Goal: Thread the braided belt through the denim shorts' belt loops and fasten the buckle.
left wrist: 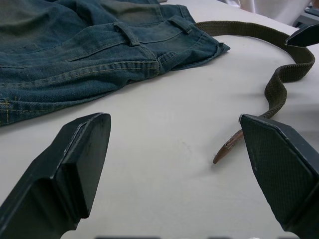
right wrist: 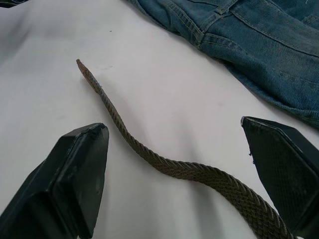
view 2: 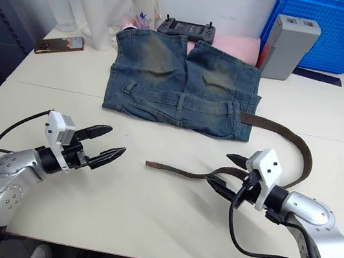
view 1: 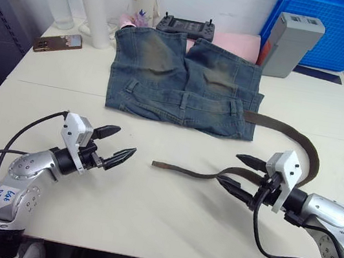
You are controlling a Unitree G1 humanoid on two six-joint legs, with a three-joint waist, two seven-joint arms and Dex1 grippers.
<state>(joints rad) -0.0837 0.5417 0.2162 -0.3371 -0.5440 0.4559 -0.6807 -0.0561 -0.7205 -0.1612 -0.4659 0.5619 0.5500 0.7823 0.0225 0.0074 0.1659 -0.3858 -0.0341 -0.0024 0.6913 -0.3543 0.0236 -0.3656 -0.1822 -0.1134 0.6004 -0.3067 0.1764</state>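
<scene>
Brown braided belt (view 1: 191,171) lies crosswise, tip pointing left.

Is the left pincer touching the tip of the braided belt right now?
Apart. In the left wrist view, the left pincer is open, and bare table separates its fingers from the braided belt, whose tip lies flat beyond them.

You see faded blue-grey shorts (view 1: 183,78) with yellowish worn patches on both legs and tan stitching. Your belt (view 1: 300,144) is dark brown and braided, ending in a flat reddish-brown tip (view 1: 160,164). The bench (view 1: 146,210) is plain off-white. Each claw (view 1: 115,145) (view 1: 241,174) has black fingers. Behind, a crate (view 1: 335,30) is bright blue, and bottles (view 1: 93,5) are white.
</scene>
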